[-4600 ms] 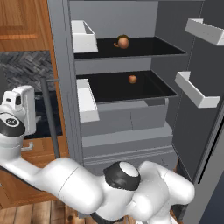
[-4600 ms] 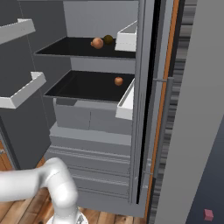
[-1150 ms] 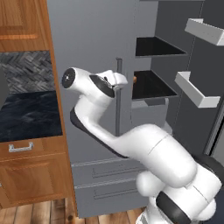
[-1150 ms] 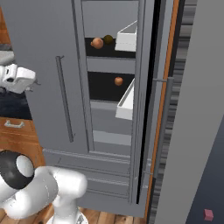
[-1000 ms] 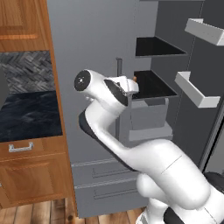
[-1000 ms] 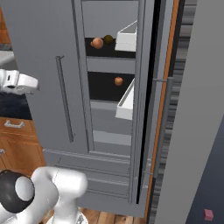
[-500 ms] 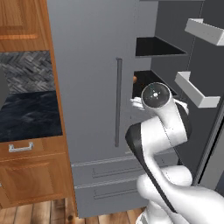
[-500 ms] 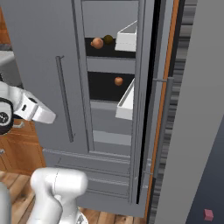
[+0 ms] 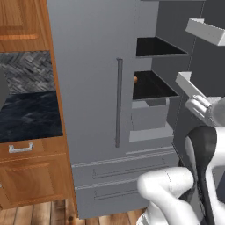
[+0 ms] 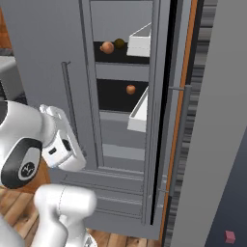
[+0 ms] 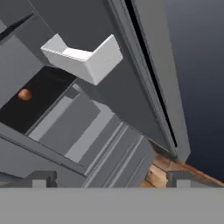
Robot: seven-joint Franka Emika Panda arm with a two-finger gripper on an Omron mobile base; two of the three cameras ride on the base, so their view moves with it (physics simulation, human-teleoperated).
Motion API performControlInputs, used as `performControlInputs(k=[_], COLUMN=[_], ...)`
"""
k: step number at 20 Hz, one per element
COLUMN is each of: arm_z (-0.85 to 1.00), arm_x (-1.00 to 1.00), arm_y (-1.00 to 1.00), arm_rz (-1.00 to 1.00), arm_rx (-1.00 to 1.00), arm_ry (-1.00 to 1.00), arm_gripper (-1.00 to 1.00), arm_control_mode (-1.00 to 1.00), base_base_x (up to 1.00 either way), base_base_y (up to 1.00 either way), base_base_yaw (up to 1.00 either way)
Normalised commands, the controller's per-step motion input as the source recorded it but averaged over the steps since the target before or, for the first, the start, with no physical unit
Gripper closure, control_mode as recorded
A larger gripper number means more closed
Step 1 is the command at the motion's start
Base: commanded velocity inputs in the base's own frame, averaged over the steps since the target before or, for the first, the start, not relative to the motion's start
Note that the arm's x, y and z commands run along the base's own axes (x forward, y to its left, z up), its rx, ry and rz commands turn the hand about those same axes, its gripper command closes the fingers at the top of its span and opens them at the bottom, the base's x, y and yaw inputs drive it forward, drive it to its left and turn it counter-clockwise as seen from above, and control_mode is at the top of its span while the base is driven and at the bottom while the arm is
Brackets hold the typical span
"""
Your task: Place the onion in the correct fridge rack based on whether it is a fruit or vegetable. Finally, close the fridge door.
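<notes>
Dark finger tips of your gripper [image 11: 111, 179] sit wide apart with nothing between them, so it's open and empty, pointing down into the lower fridge past a white bin [image 11: 83, 59] and the small orange-red ball [image 11: 25, 94]. The onion [image 10: 107, 47] is already up on the top fridge rack [image 10: 120, 59], right beside the dark olive item [image 10: 119, 44], so I'd say all that's left is one door. That's where it could go wrong for you: the fridge door [image 9: 88, 66] with the long bar handle [image 9: 118, 103] is already shut, but the other door [image 9: 206, 66] is wide open. The arm [image 9: 202, 145] is folded in tight against the base with the hand low near the opening. Swing out carelessly and I reckon an elbow clips that open door's bins [image 9: 190, 84], or the hand ends up caught in the gap.
</notes>
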Motion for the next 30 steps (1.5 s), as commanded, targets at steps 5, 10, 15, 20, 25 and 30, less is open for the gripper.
performControlInputs(k=[5,10,15,20,25,30], arm_z=[0.00,-0.11,-0.25,-0.35,-0.56,-0.44], arm_x=[-0.78,-0.16,0.05,0.50,0.92,0.99], arm_y=[-1.00,-1.00,-1.00,-1.00,-0.86,-0.65], arm_rz=[-0.08,0.00,0.00,0.00,0.05,0.08], arm_rx=[0.35,0.31,0.31,0.34,0.35,0.33], arm_ry=[-0.25,-0.31,-0.28,-0.12,-0.02,0.00], arm_gripper=[-1.00,-1.00,-1.00,-1.00,-1.00,-1.00], arm_control_mode=[-1.00,-1.00,-1.00,-1.00,-1.00,-1.00], base_base_x=[0.00,0.00,0.00,0.00,0.00,0.00], base_base_y=[0.00,0.00,0.00,0.00,0.00,0.00], base_base_yaw=[0.00,0.00,0.00,0.00,0.00,0.00])
